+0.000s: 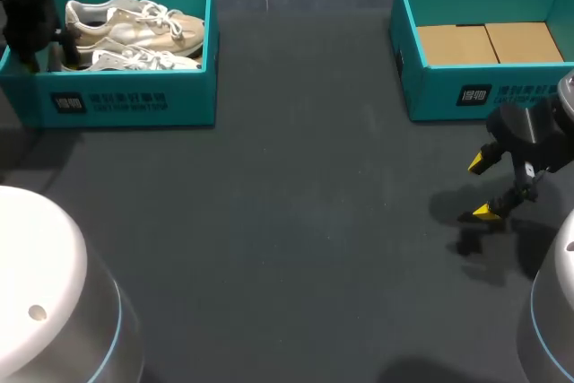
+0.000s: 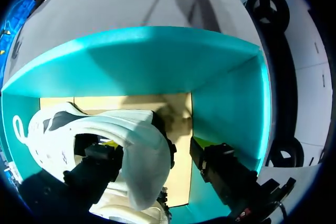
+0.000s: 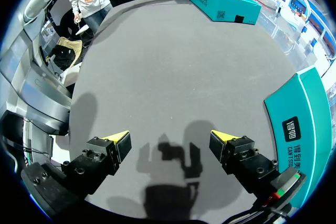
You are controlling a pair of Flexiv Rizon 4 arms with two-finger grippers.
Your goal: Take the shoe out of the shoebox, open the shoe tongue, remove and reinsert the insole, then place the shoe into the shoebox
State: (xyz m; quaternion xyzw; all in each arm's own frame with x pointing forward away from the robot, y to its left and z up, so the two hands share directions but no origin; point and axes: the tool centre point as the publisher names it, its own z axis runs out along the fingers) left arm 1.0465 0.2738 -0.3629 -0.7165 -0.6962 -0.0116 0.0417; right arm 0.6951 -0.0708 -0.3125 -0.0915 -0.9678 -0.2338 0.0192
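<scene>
two pale shoes [image 1: 134, 31] are seen in the left shoebox [image 1: 134, 100], where the left hand [image 2: 153, 144] is spread open astride one heel; the right hand [image 1: 482, 187] is held open beside the cardboard-floored box [image 1: 489, 91].

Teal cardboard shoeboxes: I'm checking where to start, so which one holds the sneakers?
The left teal shoebox holds the beige-and-white sneakers; the right teal shoebox shows only its brown cardboard floor.

High head camera overlooks the table [image 1: 296, 221]; wrist cameras view it closely.
</scene>
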